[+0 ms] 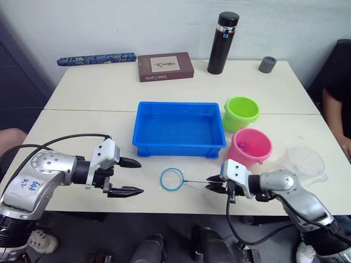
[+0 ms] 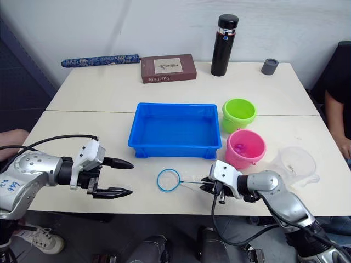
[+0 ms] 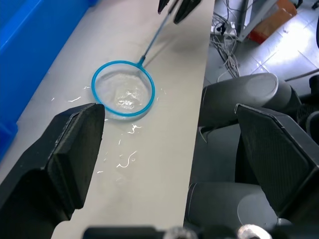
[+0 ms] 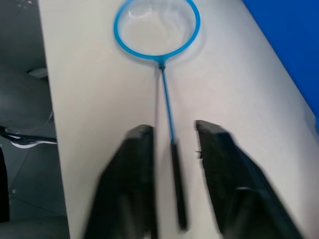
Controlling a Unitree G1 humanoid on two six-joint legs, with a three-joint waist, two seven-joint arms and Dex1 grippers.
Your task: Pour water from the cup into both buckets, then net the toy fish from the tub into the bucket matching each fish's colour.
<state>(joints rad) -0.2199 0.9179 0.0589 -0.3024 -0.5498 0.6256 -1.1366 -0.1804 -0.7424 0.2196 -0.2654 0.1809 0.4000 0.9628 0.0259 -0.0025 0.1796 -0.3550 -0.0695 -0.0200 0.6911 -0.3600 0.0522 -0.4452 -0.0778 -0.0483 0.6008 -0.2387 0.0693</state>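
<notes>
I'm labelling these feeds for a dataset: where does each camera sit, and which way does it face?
Left and right eye views: on the head, looking forward and down over the table, both arms in frame.
Left wrist view: along the open left gripper, toward the net.
Right wrist view: along the open right gripper, straddling the net's handle.
All four share the net; the wrist views share the tub.

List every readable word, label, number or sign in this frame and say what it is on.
"Sister Carrie": lower edge of the brown book at the table's far side; small, so the reading is uncertain.
Handwritten blue marks on a white sticker on the left arm: not legible.
Small label on the black flask below its cap: too small to read.
Nothing else carries text.
</notes>
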